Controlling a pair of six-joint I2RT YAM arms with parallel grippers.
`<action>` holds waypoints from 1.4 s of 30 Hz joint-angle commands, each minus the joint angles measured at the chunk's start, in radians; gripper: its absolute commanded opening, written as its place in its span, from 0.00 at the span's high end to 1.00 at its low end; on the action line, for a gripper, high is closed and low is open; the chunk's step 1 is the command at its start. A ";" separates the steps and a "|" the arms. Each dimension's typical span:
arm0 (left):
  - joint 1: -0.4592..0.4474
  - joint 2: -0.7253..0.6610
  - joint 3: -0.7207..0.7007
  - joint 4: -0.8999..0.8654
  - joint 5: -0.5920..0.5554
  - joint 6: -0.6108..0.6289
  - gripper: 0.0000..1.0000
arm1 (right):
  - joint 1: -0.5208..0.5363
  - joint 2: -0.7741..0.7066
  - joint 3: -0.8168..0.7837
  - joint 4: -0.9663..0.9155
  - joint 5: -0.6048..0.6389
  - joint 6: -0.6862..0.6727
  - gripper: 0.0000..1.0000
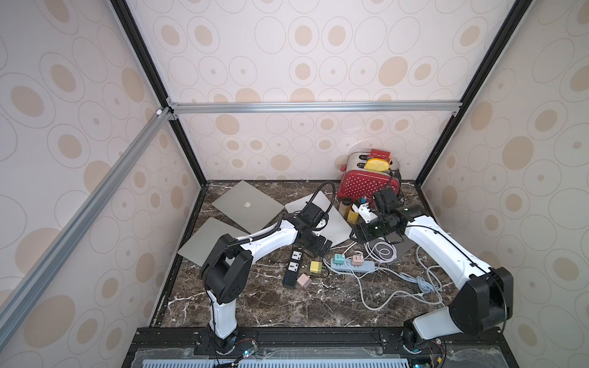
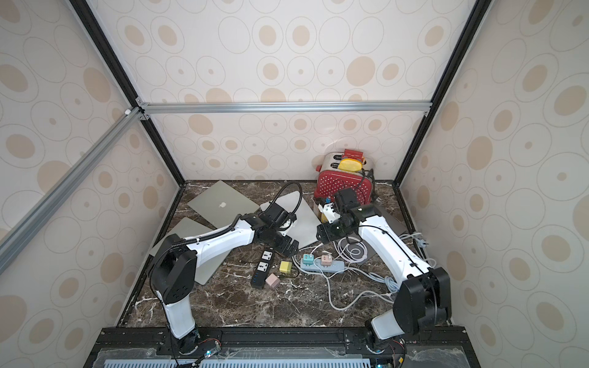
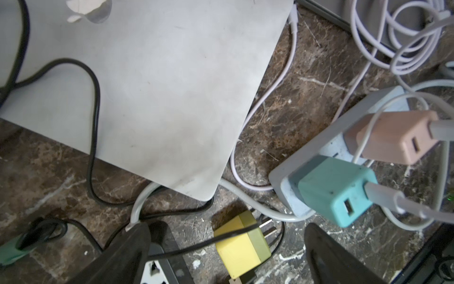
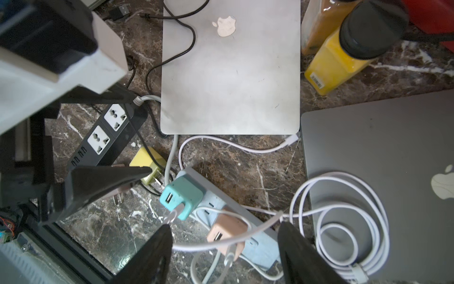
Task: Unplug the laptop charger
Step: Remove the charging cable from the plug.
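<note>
The white charger cable's connector [image 4: 291, 140] lies at the corner of the silver laptop [image 4: 231, 73], beside the dark grey laptop [image 4: 380, 147]; I cannot tell whether it is seated in the port. The cable runs back to a teal charger [image 4: 181, 196] on the blue-grey power strip [image 4: 260, 246], next to a pink charger [image 4: 228, 233]. My right gripper [image 4: 226, 228] hangs open above the pink charger, holding nothing. My left gripper [image 3: 226, 231] stands wide open over a loose yellow charger [image 3: 242, 248]. In both top views the grippers [image 1: 318, 247] [image 1: 361, 234] hover near the silver laptop's front edge.
A black power strip [image 1: 294, 269] and a loose pink cube charger [image 1: 304, 281] lie front left. A coiled white cable [image 4: 344, 221] rests on the dark grey laptop. A red toaster [image 1: 366, 184] and a yellow bottle [image 1: 352, 215] stand at the back right, with two more laptops [image 1: 248, 204] [image 1: 207, 239] at the left.
</note>
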 commanded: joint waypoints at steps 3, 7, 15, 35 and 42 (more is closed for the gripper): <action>0.003 -0.099 -0.112 0.074 0.088 -0.082 0.01 | 0.006 -0.089 -0.062 -0.072 0.007 0.035 0.28; 0.003 -0.132 -0.154 0.144 0.140 -0.127 0.01 | 0.024 -0.126 -0.132 0.000 -0.113 0.067 0.29; 0.004 -0.102 -0.169 0.170 0.110 -0.141 0.01 | 0.137 -0.082 -0.135 0.074 -0.100 0.124 0.30; 0.003 -0.146 -0.235 0.254 0.152 -0.173 0.01 | 0.254 0.012 -0.156 0.130 -0.002 0.206 0.20; 0.003 -0.148 -0.227 0.231 0.136 -0.173 0.01 | 0.266 0.026 -0.164 0.141 0.005 0.188 0.19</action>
